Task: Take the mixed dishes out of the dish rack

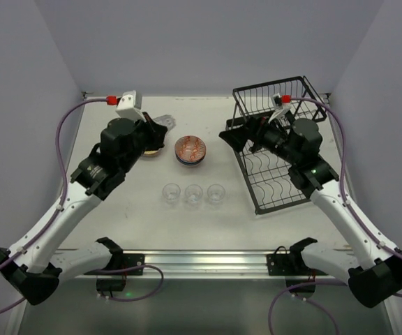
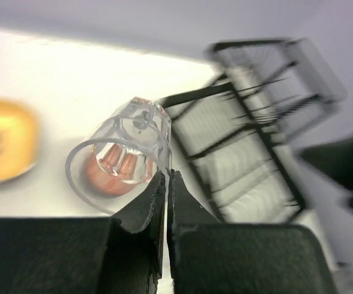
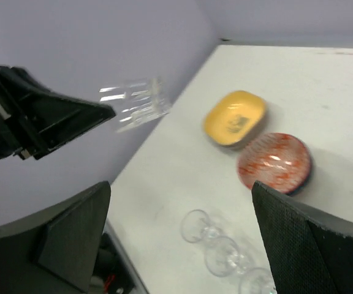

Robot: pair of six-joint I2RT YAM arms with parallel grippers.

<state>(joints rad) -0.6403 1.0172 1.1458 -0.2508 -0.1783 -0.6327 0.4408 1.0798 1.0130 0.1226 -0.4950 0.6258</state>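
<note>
My left gripper [image 2: 166,174] is shut on the rim of a clear drinking glass [image 2: 124,156], which hangs tilted above the table at the back left [image 1: 165,122]. On the table stand three more glasses [image 1: 193,195] in a row, a reddish-pink patterned bowl [image 1: 190,150] and a yellow plate [image 3: 235,118], the plate partly under the left arm. The black wire dish rack [image 1: 278,174] stands at the right, and no dishes show in it. My right gripper [image 1: 230,137] hovers at the rack's left edge, open wide with nothing between its fingers [image 3: 78,236].
The rack's raised basket shelf [image 1: 274,94] is at the back right. Grey walls close the table on three sides. Bare table lies between the row of glasses and the arm bases.
</note>
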